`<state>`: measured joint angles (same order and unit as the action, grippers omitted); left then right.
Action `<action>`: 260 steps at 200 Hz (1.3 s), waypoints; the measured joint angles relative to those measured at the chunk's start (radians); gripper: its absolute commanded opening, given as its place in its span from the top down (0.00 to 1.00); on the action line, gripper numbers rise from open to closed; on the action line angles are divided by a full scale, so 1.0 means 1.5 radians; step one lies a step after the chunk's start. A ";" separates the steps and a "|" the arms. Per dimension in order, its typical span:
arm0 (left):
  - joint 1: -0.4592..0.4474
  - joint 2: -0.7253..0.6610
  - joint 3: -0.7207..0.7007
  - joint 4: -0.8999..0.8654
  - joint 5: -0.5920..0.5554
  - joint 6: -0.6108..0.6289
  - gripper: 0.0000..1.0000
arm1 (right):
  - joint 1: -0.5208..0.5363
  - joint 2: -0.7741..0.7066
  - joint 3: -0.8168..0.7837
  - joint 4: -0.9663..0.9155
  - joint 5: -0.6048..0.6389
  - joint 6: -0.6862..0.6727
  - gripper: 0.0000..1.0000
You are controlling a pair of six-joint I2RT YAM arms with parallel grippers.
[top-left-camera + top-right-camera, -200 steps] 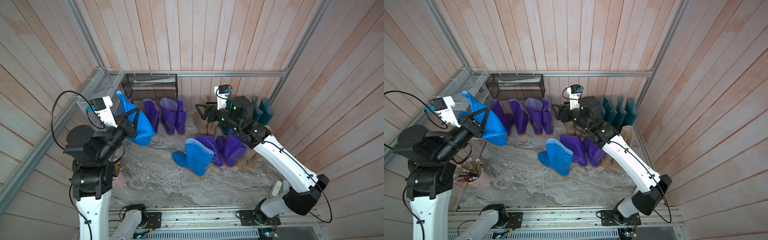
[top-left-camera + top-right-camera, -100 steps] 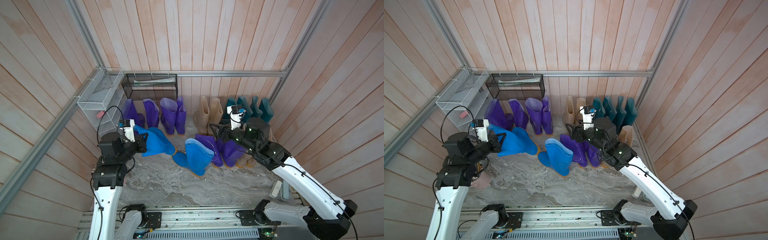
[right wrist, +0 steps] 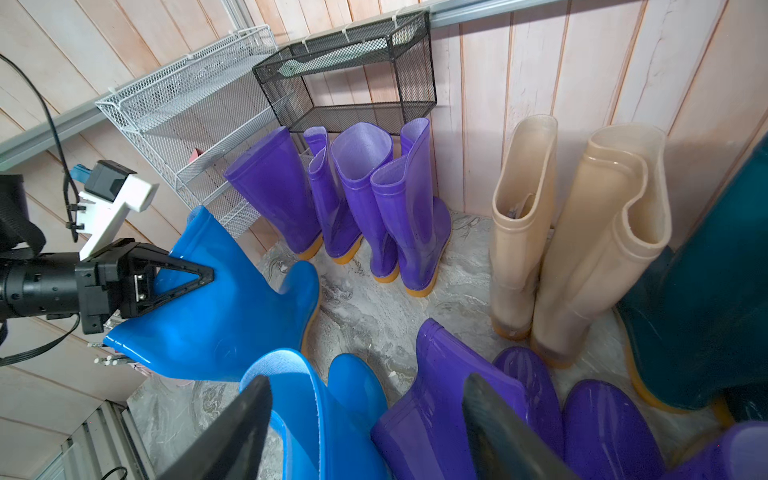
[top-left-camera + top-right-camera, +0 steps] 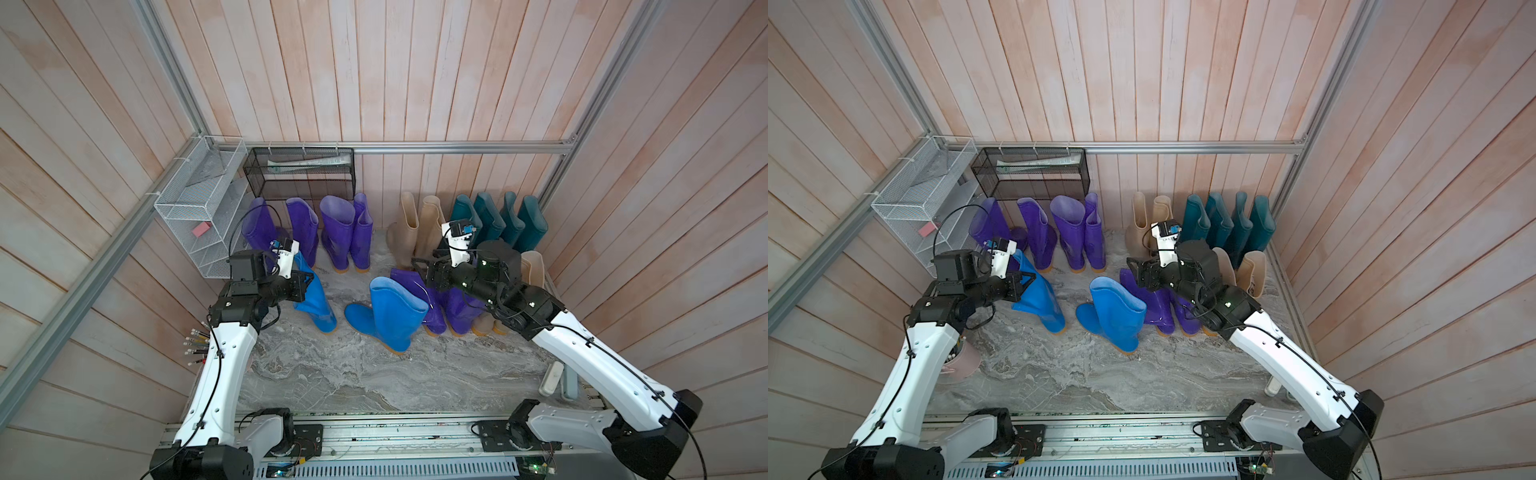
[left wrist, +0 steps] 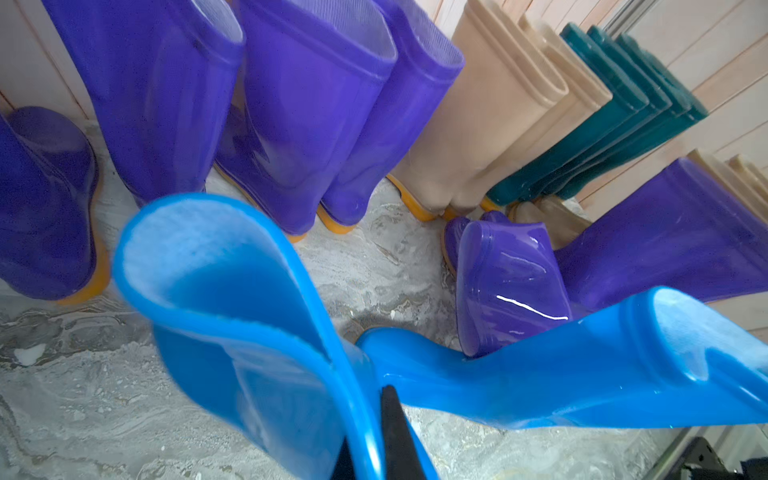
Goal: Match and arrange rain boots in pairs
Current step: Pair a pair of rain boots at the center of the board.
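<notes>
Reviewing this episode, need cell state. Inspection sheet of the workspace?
Surface: grey marbled tabletop.
Job's things: held blue rain boot, tilted; standing blue rain boot; back purple boots, back beige boots and teal boots along the back wall; front purple boots and front beige boots under the right arm.
Clutter: pencil cup; white wire basket holding a pink block; black mesh basket.
Grippers: left gripper shut on the held boot's shaft; right gripper open over the standing blue boot's rim.
Cables: black cable loops above the left wrist.
Surroundings: wooden plank walls, aluminium frame.
</notes>
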<state>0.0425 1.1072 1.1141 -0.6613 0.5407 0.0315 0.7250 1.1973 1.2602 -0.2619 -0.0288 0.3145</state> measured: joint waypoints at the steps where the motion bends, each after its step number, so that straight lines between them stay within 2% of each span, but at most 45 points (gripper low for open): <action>1: 0.000 0.000 0.000 -0.001 0.000 0.000 1.00 | 0.000 0.001 -0.001 0.001 0.000 0.000 0.26; 60: -0.030 0.001 -0.031 0.017 -0.071 0.027 1.00 | 0.000 0.002 -0.022 0.013 0.000 -0.001 0.25; 115: -0.080 0.066 0.026 0.019 -0.145 0.064 1.00 | 0.000 0.002 -0.022 0.013 0.004 0.000 0.25; 164: -0.090 0.067 0.050 -0.022 -0.187 0.093 1.00 | 0.000 0.008 -0.022 0.016 0.006 0.000 0.24; 197: -0.095 0.067 0.055 -0.038 -0.214 0.107 1.00 | 0.000 0.039 -0.015 0.013 0.006 -0.011 0.15; 260: -0.100 0.067 0.064 -0.054 -0.255 0.122 1.00 | 0.000 0.047 -0.012 0.007 0.006 -0.026 0.15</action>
<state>-0.1081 1.2076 1.2098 -0.7418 0.1581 0.2150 0.7246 1.2675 1.2427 -0.2508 -0.0200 0.2756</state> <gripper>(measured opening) 0.064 0.852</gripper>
